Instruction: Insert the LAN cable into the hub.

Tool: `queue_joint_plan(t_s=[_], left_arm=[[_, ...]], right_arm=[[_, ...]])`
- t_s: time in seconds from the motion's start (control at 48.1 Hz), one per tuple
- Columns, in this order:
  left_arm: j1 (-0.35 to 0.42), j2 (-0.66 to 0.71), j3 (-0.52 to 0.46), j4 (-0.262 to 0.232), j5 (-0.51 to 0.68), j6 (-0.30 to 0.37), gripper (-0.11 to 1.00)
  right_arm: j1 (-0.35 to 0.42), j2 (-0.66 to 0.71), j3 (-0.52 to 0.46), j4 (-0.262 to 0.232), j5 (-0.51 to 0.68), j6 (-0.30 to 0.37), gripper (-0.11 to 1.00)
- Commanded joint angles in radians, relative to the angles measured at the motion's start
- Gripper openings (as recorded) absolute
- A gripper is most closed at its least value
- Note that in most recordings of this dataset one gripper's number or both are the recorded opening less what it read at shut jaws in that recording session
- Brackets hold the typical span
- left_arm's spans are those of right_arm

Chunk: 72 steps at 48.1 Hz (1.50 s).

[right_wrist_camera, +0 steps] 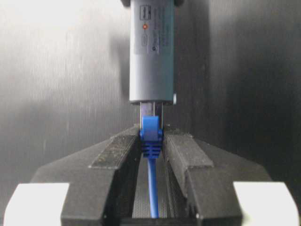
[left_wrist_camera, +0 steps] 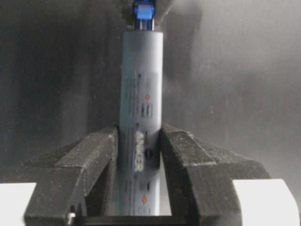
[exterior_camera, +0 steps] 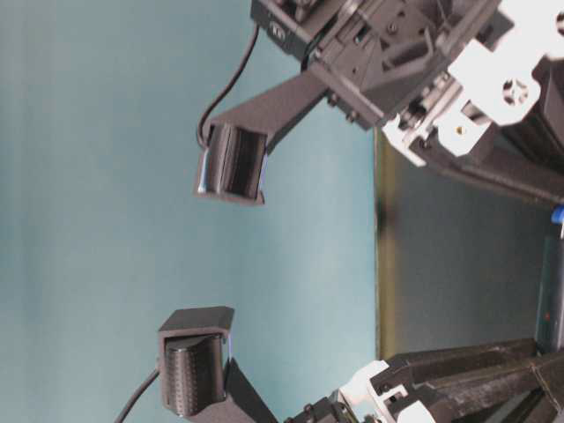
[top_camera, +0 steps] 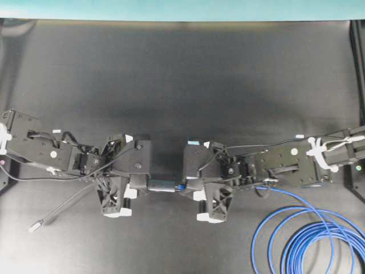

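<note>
1. My left gripper (left_wrist_camera: 139, 176) clamps the hub (left_wrist_camera: 140, 113) mid-air above the table (top_camera: 182, 68).
2. My right gripper (right_wrist_camera: 151, 143) pinches the LAN cable (right_wrist_camera: 151, 134) at its boot, plug entering the hub.
3. Judgement: hub rigid, light; cable floppy, so grip the boot.

Both arms (top_camera: 51, 151) are matte black with white plastic brackets and white cable ties; thin black cables run along them. Each end effector (right_wrist_camera: 151, 155) has blocky, rough-textured black fingers (left_wrist_camera: 94, 160) — white-capped at the base.
</note>
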Motion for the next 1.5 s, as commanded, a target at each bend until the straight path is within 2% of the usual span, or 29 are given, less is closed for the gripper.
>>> queue_joint_plan(t_s=[0.0, 0.333, 0.644, 0.873, 1.018, 1.33, 1.475], left_arm=[[0.006, -0.009, -0.052, 0.003, -0.052, 0.009, 0.28], [0.006, 0.006, -0.081, 0.003, -0.052, 0.041, 0.28], [0.008, 0.012, -0.1, 0.002, -0.025, 0.048, 0.28], [0.014, 0.018, -0.124, 0.002, -0.023, 0.051, 0.28], [0.011, 0.012, -0.098, 0.002, 0.005, 0.051, 0.28], [0.015, -0.074, 0.028, 0.003, 0.043, 0.048, 0.28], [0.017, -0.078, 0.029, 0.003, 0.044, 0.054, 0.28]], right_arm=[[-0.018, -0.012, -0.087, -0.003, -0.029, -0.018, 0.13], [-0.02, -0.009, -0.094, -0.003, -0.008, -0.02, 0.13], [-0.021, -0.008, -0.087, -0.003, 0.147, -0.026, 0.13], [-0.021, -0.003, -0.095, -0.011, 0.133, -0.026, 0.13], [-0.015, -0.006, -0.086, -0.011, 0.135, -0.017, 0.13], [-0.017, -0.015, -0.066, -0.011, 0.14, -0.017, 0.13], [-0.026, -0.021, -0.054, -0.011, 0.144, -0.015, 0.14]])
